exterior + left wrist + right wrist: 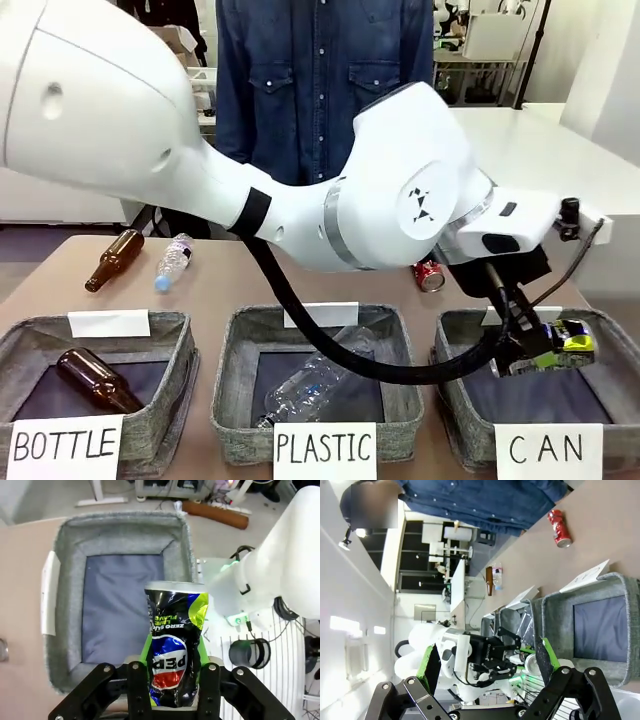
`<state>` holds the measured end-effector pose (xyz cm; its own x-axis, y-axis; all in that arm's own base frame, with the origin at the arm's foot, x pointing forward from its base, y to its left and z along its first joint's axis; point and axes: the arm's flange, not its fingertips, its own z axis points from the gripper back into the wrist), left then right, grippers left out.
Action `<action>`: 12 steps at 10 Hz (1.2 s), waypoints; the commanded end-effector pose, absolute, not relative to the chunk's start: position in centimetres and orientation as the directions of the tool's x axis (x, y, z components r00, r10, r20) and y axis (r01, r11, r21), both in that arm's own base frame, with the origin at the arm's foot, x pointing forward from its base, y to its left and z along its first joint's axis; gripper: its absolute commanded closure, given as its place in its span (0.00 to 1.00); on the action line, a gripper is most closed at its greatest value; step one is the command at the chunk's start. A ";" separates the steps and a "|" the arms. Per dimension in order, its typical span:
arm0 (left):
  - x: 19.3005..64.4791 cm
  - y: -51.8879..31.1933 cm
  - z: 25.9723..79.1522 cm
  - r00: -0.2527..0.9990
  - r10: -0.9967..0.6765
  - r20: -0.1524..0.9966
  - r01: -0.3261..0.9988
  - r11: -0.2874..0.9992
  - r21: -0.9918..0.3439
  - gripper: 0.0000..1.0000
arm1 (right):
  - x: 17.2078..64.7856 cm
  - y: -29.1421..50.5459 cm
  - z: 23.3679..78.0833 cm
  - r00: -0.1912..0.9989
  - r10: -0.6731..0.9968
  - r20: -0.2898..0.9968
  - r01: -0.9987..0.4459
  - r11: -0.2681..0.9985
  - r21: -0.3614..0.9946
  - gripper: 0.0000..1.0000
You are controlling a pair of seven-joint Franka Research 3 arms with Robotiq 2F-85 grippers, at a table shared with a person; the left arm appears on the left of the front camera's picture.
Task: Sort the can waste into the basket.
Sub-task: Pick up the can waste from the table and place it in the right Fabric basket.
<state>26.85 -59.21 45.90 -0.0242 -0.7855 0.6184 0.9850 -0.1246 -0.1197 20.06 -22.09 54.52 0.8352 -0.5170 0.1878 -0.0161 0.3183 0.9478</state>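
Observation:
My left gripper (540, 350) reaches across to the right and hangs above the grey basket (458, 400) signed "CAN". It is shut on a dented dark blue-black can (560, 342). In the left wrist view the can (172, 640) stands upright between the green pads (146, 647) of the left gripper (172, 680), with the basket (120, 532) below and ahead. A red can (430, 274) lies on the table behind that basket. In the right wrist view my right gripper (487, 662) is open and holds nothing, high beside the basket (557, 612), and the red can (559, 528) lies farther off.
A person in a denim shirt (320, 80) stands at the far side. The "BOTTLE" basket (170, 390) holds a brown bottle (95, 378). The "PLASTIC" basket (235, 400) holds a clear bottle (310, 385). A brown bottle (113, 260) and a clear bottle (173, 262) lie at the table's back left.

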 end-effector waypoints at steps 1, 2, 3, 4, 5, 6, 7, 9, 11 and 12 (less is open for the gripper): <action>27.2 -59.2 45.4 -0.023 -0.790 0.613 0.986 -0.120 -0.117 0.64 | 19.9 -22.1 54.7 0.836 -0.513 0.195 -0.029 0.314 0.949 0.00; 27.7 -59.5 44.9 -0.051 -0.764 0.643 0.990 -0.122 -0.066 0.64 | 19.9 -22.1 54.7 0.836 -0.513 0.195 -0.029 0.314 0.949 0.00; 27.7 -60.0 44.7 -0.085 -0.740 0.667 0.992 -0.127 -0.014 0.64 | 19.9 -22.1 54.7 0.836 -0.513 0.195 -0.029 0.314 0.949 0.00; 27.5 -60.3 44.5 -0.083 -0.726 0.683 0.989 -0.145 -0.034 0.64 | 19.9 -22.1 54.7 0.836 -0.513 0.195 -0.029 0.314 0.949 0.00; 27.1 -60.2 44.5 -0.095 -0.709 0.699 0.988 -0.153 -0.022 0.64 | 19.9 -22.1 54.7 0.836 -0.513 0.195 -0.029 0.314 0.949 0.00; 27.3 -60.3 44.6 -0.104 -0.724 0.682 0.987 -0.157 -0.017 0.05 | 19.9 -22.1 54.7 0.836 -0.513 0.195 -0.029 0.314 0.949 0.00; 27.3 -60.2 44.6 -0.104 -0.725 0.681 0.987 -0.158 -0.017 0.05 | 19.9 -22.1 54.7 0.836 -0.513 0.195 -0.029 0.314 0.949 0.00; 27.3 -60.1 44.7 -0.117 -0.725 0.678 0.988 -0.154 0.006 0.00 | 19.9 -22.1 54.7 0.836 -0.513 0.195 -0.029 0.314 0.949 0.00; 27.3 -59.7 45.1 -0.105 -0.708 0.699 0.990 -0.139 0.008 0.00 | 19.9 -22.1 54.7 0.836 -0.513 0.195 -0.029 0.314 0.949 0.00; 27.3 -59.3 45.4 -0.102 -0.700 0.707 0.991 -0.134 0.011 0.00 | 19.9 -22.1 54.7 0.836 -0.513 0.195 -0.029 0.314 0.949 0.00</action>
